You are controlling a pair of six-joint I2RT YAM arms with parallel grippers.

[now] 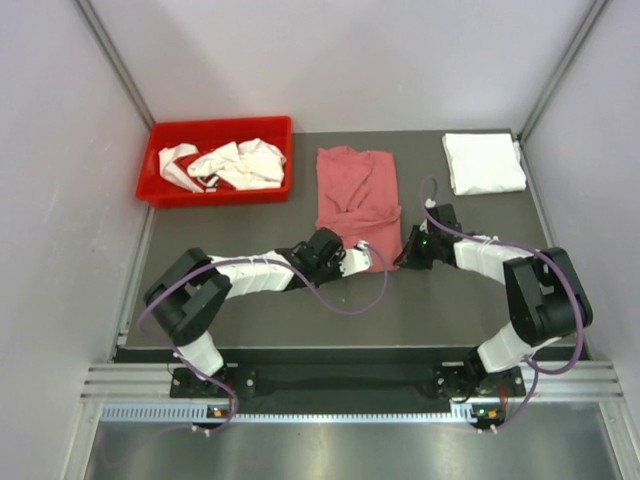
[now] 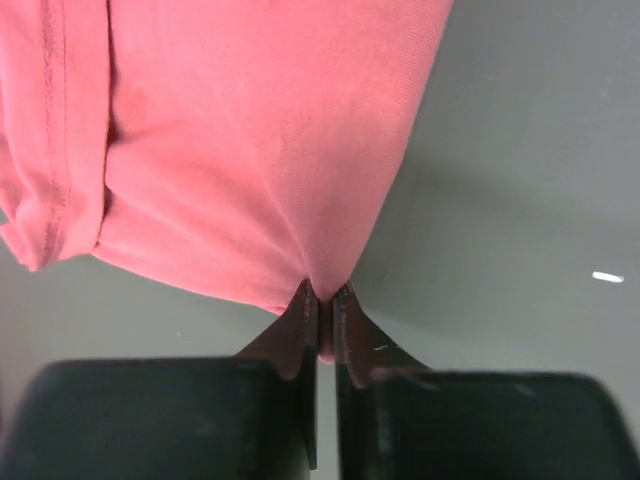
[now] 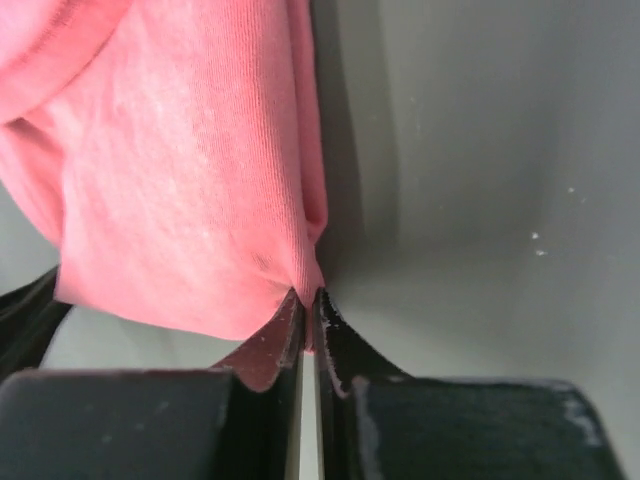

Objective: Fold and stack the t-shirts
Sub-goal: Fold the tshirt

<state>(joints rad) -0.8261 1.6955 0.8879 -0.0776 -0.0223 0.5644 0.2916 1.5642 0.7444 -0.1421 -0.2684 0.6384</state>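
the pink-red t-shirt (image 1: 355,195) lies mid-worktop toward the far edge, its near hem pinched in two places: my left gripper (image 2: 325,305) is clamped on the cloth, and my right gripper (image 3: 306,305) is clamped at the hem's right corner. to fold well, i should lift both pinches together, keep the hem taut and level, and lay it squarely on the far hem. i count one pink shirt, one folded white t-shirt (image 1: 483,162) at the far right corner, and one red bin (image 1: 150,185) at the far left corner holding crumpled white shirts (image 1: 235,165), number unclear.

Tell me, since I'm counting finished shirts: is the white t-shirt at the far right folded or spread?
Folded: the white t-shirt lies as a compact rectangle, no sleeves showing.
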